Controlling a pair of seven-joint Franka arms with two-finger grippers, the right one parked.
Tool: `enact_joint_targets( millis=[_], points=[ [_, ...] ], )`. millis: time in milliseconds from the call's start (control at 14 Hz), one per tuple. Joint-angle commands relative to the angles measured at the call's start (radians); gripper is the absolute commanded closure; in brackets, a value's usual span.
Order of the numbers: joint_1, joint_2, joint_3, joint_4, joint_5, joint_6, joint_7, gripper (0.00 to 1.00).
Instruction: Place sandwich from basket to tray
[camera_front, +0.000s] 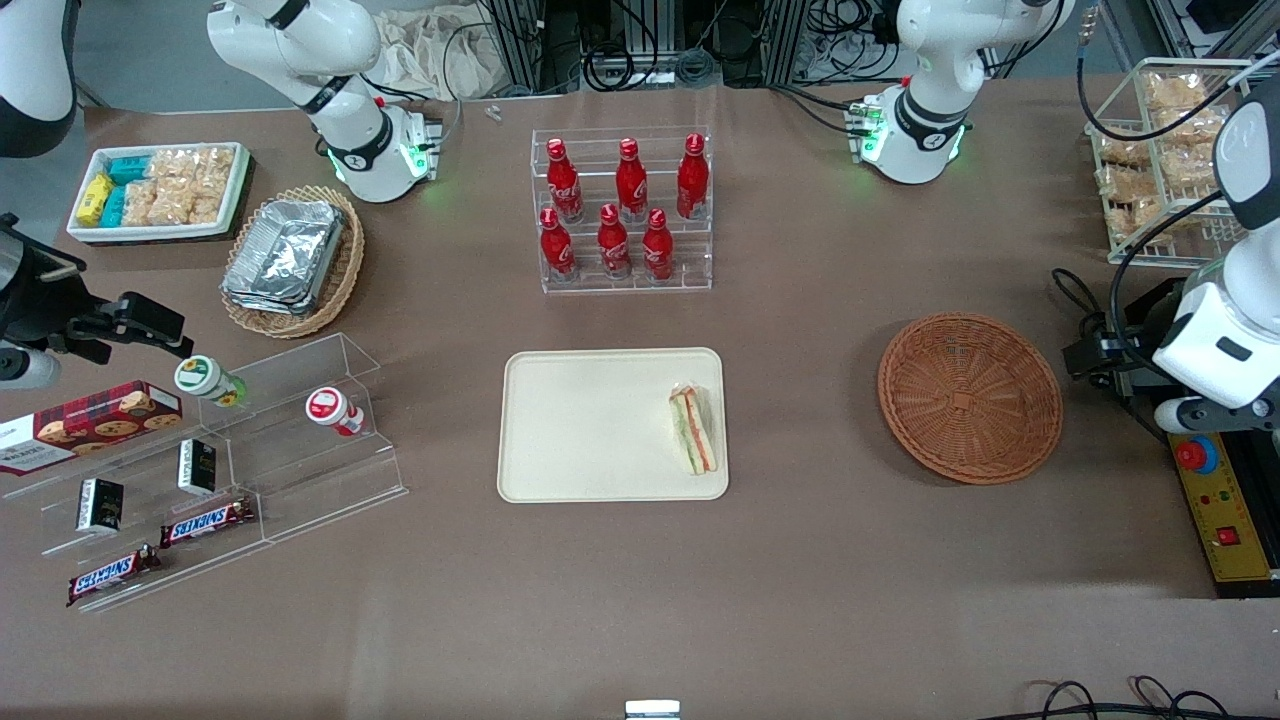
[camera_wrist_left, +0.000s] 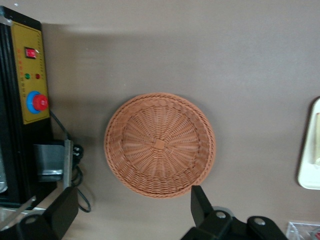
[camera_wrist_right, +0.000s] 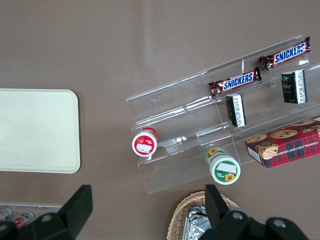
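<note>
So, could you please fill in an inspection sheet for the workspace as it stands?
Surface: brown table, no spills seen.
Job's things: sandwich lies on the tray near its edge toward the basket, which holds nothing.
Clutter: cola bottles, foil trays, snack shelf.
Gripper: gripper open above the table beside the basket, holding nothing.
Cables: black cables near the control box.
Surroundings: nothing seen.

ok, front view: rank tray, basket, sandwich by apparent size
1. tray, largest.
2. basket, clearly smaller in area.
3. sandwich, smallest, lying on the tray.
The hand hangs open above the empty basket.
</note>
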Motion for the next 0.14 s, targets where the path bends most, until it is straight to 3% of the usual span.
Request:
enact_joint_targets(
  millis=[0,71],
  points=[
    [-0.118,-0.017,0.144,0.009,-0.045,-0.013,0.048,0.00],
    [-0.146,-0.017,0.176,0.009,-0.048,-0.011,0.055,0.00]
  ],
)
